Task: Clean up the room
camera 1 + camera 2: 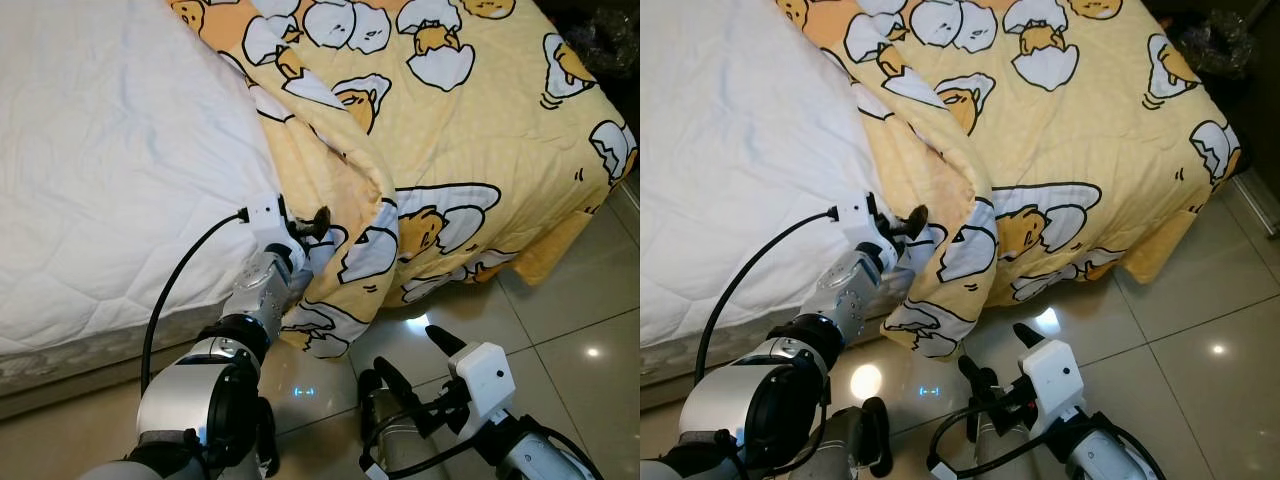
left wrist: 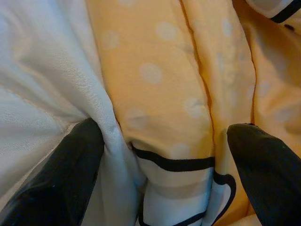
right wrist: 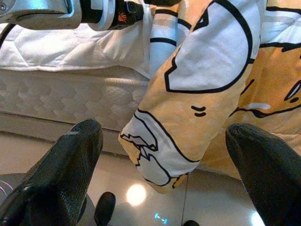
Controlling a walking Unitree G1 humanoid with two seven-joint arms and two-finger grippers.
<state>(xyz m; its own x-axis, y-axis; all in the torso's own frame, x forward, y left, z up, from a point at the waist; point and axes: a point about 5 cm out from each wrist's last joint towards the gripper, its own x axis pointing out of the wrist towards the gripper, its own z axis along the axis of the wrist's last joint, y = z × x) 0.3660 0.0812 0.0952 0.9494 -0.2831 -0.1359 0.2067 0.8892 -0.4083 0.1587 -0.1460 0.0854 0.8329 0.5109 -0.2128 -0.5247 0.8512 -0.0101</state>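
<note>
A yellow blanket (image 1: 450, 130) printed with cartoon eggs covers the right part of the bed, and its folded edge (image 1: 360, 260) hangs over the side toward the floor. The bare white mattress (image 1: 100, 150) lies to the left. My left gripper (image 1: 315, 225) reaches to that fold at the bed's edge; in the left wrist view it (image 2: 164, 136) stands open with blanket and white sheet bunched between the fingers. My right gripper (image 1: 415, 360) is high over the floor, open and holding nothing; its wrist view has the hanging blanket corner (image 3: 164, 150) just ahead.
Glossy beige floor tiles (image 1: 560, 330) run along the bed's side and foot. The mattress side (image 3: 70, 99) rises directly in front of me. A dark crinkled bag (image 1: 1220, 45) sits beyond the bed's far right corner.
</note>
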